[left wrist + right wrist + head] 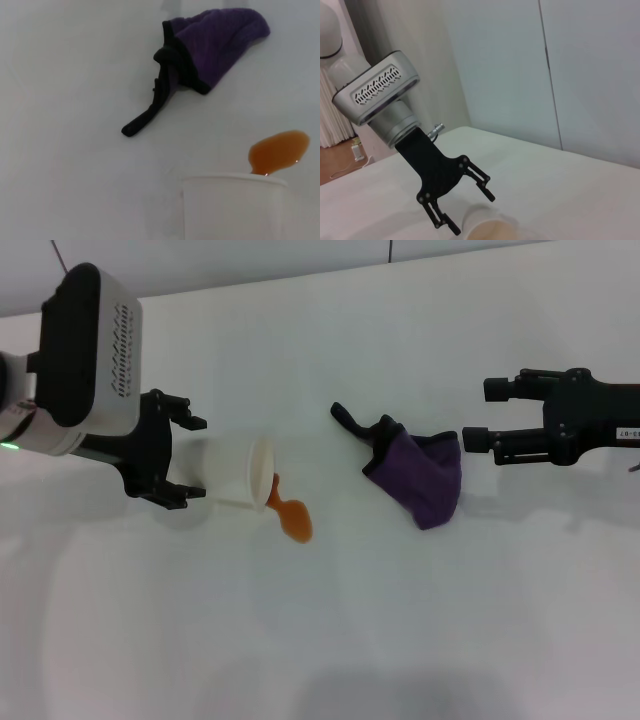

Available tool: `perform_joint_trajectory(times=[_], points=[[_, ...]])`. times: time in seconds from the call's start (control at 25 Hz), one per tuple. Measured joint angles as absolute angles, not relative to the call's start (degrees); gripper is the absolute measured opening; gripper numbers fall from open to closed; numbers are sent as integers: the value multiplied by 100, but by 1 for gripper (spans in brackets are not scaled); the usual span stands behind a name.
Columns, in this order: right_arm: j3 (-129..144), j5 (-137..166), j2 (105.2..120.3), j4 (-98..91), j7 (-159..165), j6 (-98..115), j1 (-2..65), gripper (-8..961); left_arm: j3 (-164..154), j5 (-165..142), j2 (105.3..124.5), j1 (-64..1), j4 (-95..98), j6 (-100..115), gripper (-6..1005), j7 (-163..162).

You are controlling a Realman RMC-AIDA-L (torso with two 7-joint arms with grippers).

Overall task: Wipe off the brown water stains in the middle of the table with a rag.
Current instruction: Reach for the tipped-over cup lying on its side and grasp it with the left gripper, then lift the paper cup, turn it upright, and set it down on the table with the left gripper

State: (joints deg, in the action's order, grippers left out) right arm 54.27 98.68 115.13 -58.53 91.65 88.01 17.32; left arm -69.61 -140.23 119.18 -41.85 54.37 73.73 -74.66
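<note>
On the white tabletop (420, 330), the stains (292, 515) form an orange-brown puddle at the mouth of a tipped white cup (238, 472). The left gripper (188, 458) is spread around the cup's base without closing on it. The rag (425, 475) lies apart from the puddle, just beside the right gripper (478, 415), whose fingers are spread.

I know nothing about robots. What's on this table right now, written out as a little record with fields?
Spill: orange-brown glossy puddle at the cup's mouth
Cup: white paper cup on its side, between the left gripper's open fingers
Cloth: crumpled purple rag with black trim, untouched, apart from the puddle
Right gripper: open, beside the rag
Surface: plain white table
</note>
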Motion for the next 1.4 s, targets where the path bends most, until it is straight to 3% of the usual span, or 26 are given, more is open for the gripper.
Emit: perform_joint_trajectory(times=[0.76, 0.96, 1.4], points=[[5651, 9893, 11513, -5847, 9211, 8572, 1793, 839, -6970, -13815, 11918, -4346, 4743, 6997, 800, -7131], [5658, 9897, 11513, -5844, 9216, 8569, 1793, 839, -6970, -13766, 11918, -4346, 4697, 6929, 689, -7123], [5677, 9940, 11504, -5868, 9229, 8558, 1853, 839, -6826, -12737, 11906, -3876, 4838, 6979, 684, -7318]])
